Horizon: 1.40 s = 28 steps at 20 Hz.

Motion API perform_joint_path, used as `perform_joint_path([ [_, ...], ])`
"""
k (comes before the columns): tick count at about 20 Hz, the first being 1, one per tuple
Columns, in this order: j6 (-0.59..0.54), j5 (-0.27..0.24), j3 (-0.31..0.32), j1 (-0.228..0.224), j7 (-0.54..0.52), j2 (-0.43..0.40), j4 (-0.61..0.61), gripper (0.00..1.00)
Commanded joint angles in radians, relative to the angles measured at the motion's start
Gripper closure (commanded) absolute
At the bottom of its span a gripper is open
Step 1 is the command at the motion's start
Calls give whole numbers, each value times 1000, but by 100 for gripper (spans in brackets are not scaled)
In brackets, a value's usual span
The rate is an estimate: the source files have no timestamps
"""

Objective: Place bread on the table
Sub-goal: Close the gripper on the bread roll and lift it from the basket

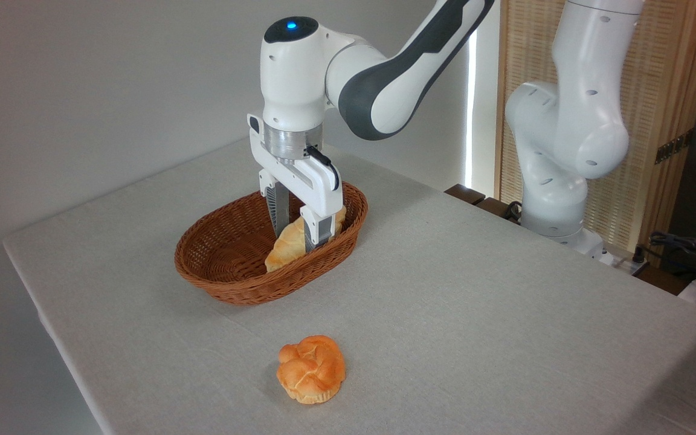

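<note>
The pale golden, elongated bread (pixel 284 249) lies tilted inside the brown oval wicker basket (pixel 227 284), its lower tip near the basket's front wall and its upper end toward the right rim. My gripper (pixel 297 240) reaches straight down into the basket, one finger on each side of the bread's middle, and it is still open around the bread. The right finger hides part of the loaf. The table (pixel 475 290), covered with a light grey cloth, carries the basket at its centre-left.
A round, knotted orange-brown bun (pixel 312 368) sits on the cloth in front of the basket, near the table's front edge. The arm's white base (pixel 556 175) stands off the table's far right edge, with cables beside it.
</note>
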Motion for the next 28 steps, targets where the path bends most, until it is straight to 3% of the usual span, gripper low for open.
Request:
perform_joint_path([
  [1, 24, -9, 18, -24, 2, 18, 1, 64],
  [9, -5, -7, 39, -22, 2, 5, 18, 64],
  [16, -284, -12, 159, -24, 32, -8, 208, 63],
  [20, -317, -41, 284, -102, 32, -11, 266, 63],
  [23, -362, -28, 317, -126, 38, -20, 289, 63],
  [25, -444, 13, 318, -114, 92, -19, 309, 63],
  [28, -560, 178, 312, -96, 158, -12, 318, 60],
])
